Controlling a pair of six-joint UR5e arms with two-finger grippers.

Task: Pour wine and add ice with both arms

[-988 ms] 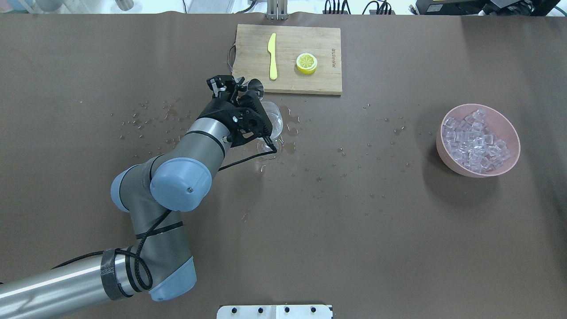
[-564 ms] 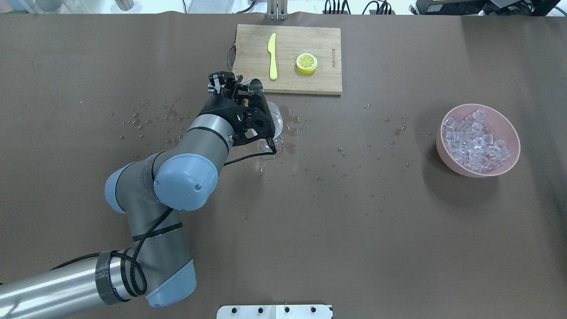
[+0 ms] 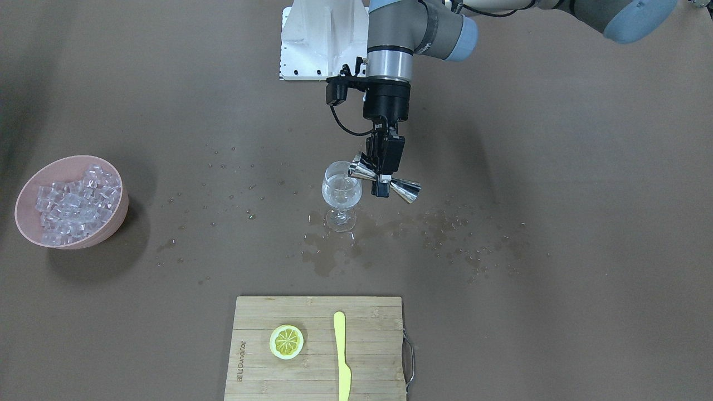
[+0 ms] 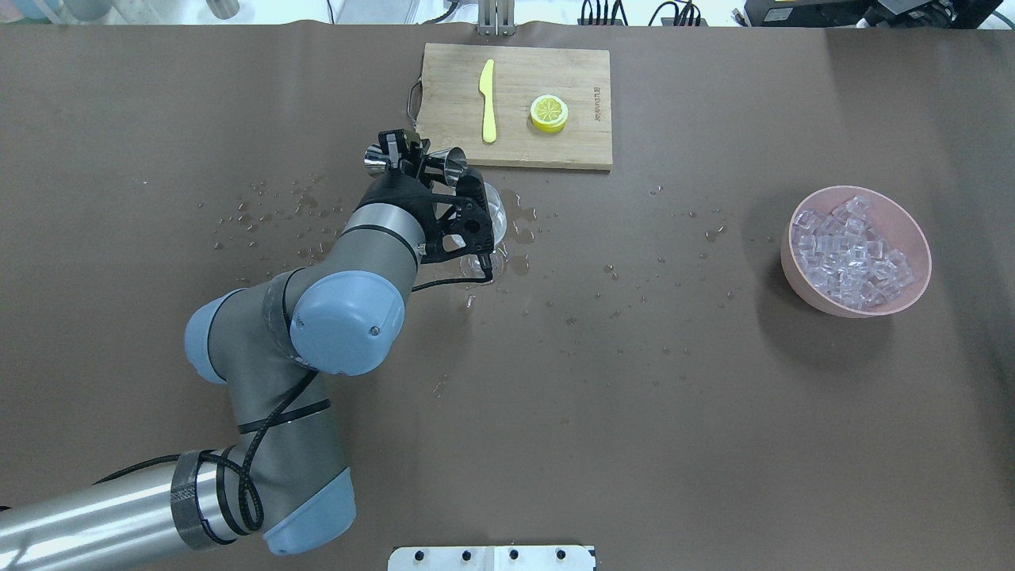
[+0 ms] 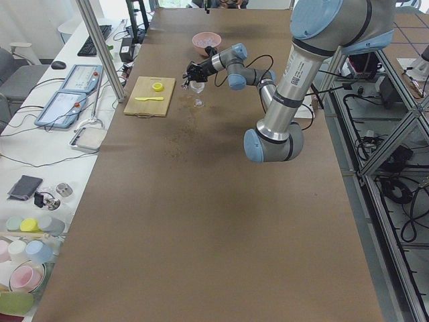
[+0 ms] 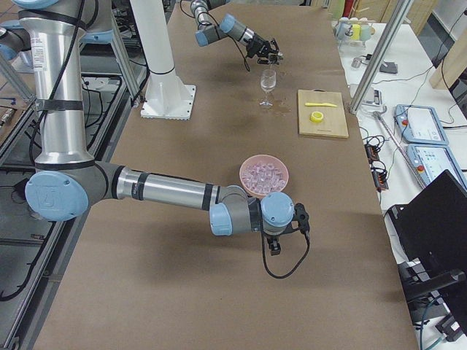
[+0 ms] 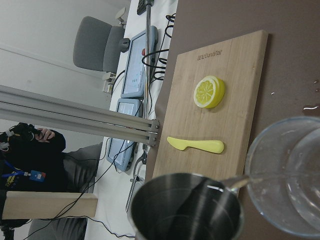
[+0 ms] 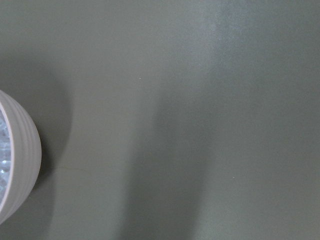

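Note:
My left gripper (image 3: 383, 179) is shut on the waist of a steel jigger (image 3: 405, 190). It holds the jigger tipped on its side, with one cup at the rim of the stemmed wine glass (image 3: 341, 195). The glass stands upright and holds a little clear wine (image 3: 341, 185). In the left wrist view the jigger's mouth (image 7: 185, 210) is beside the glass rim (image 7: 280, 165). The ice (image 4: 850, 252) is heaped in a pink bowl (image 4: 912, 238) at the table's right. My right gripper (image 6: 273, 244) shows in the exterior right view, near the bowl, and at the top edge of the exterior left view; I cannot tell whether it is open or shut.
A wooden cutting board (image 4: 579, 139) lies behind the glass and carries a yellow knife (image 4: 488, 99) and a lemon slice (image 4: 549, 113). Water drops and small puddles (image 3: 323, 256) lie around the glass. The white mounting base (image 3: 312, 44) is at the robot's side.
My left wrist has rolled and the jigger has turned with it, so its far cup now sticks out to the left of the gripper. The elbow has shifted slightly. The glass and bowl have not moved.

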